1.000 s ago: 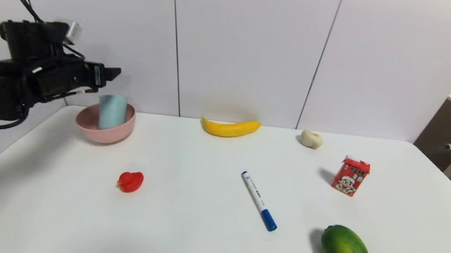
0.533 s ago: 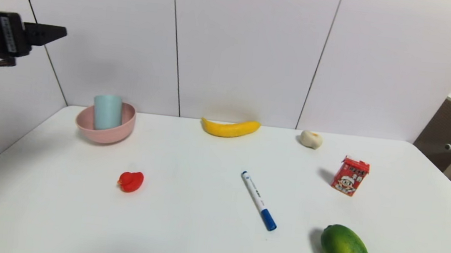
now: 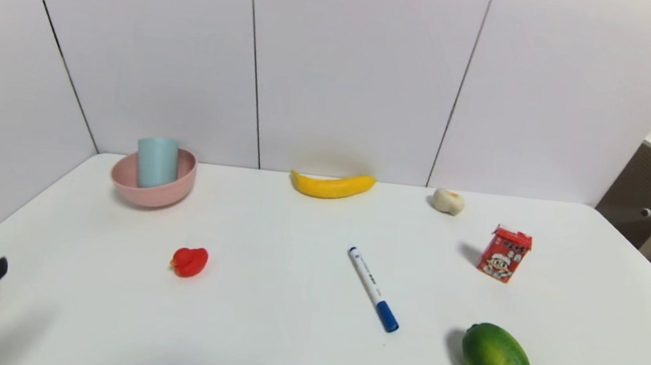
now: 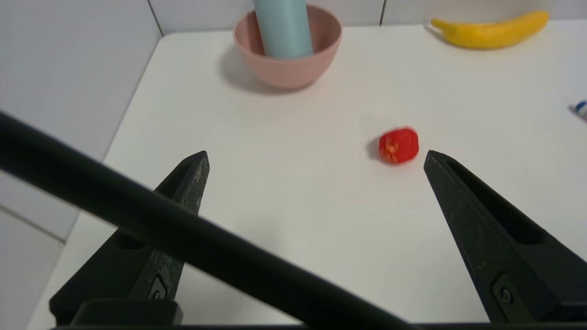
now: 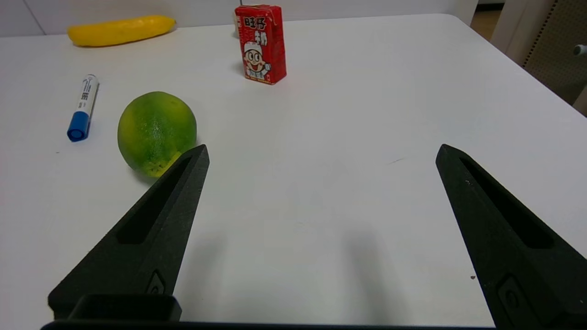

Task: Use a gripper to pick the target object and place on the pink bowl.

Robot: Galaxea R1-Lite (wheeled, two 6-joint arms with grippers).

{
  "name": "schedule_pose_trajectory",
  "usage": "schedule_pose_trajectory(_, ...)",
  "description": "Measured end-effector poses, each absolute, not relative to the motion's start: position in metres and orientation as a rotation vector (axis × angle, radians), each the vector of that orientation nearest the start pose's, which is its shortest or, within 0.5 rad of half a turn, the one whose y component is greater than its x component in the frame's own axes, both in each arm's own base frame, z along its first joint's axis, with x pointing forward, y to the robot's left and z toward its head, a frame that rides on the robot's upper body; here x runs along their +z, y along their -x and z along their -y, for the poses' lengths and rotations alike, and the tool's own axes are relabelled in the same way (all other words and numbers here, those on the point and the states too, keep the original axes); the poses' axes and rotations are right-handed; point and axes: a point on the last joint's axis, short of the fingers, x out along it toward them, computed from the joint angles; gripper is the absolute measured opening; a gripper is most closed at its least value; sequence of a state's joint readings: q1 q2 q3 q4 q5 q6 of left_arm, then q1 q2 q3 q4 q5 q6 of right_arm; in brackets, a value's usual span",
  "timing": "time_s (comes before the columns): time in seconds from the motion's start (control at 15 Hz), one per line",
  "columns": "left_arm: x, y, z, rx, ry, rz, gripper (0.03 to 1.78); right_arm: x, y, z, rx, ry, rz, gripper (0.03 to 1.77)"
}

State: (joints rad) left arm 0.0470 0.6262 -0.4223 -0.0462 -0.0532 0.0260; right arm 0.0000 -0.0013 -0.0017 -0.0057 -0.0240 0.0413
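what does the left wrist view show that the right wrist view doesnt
Only the left wrist view shows the pink bowl with the tumbler standing in it, the red duck, and the open left claw.

Only the right wrist view shows the green fruit, the red carton, and the open right claw.

Both show the banana, the white table, and the marker, just its blue end in the left view.
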Motion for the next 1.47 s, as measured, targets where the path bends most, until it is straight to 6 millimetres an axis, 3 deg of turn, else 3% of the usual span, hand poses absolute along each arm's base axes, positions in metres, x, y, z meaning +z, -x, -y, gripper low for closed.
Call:
schedule_pose_trajectory(0.27,0.134,-0.005,0.001,-0.007,-0.021,-0.126,1.69,0.077,0.023,0.001,-0.024,-0.041,0.009,1.71)
schedule_pose_trajectory(0.47,0.099,0.006,0.001,-0.032,-0.027,-0.117,1.69,0.076,0.023,0.001,-0.024,-0.041,0.009,1.71)
schedule_pose_trajectory(0.6,0.086,0.012,0.001,-0.028,-0.031,-0.098,1.69,0.076,0.023,0.001,-0.024,-0.041,0.009,1.71)
schedule_pose_trajectory(1.47,0.076,0.023,0.000,-0.022,-0.016,0.003,1.69,0.076,0.023,0.001,-0.024,-0.041,0.009,1.71)
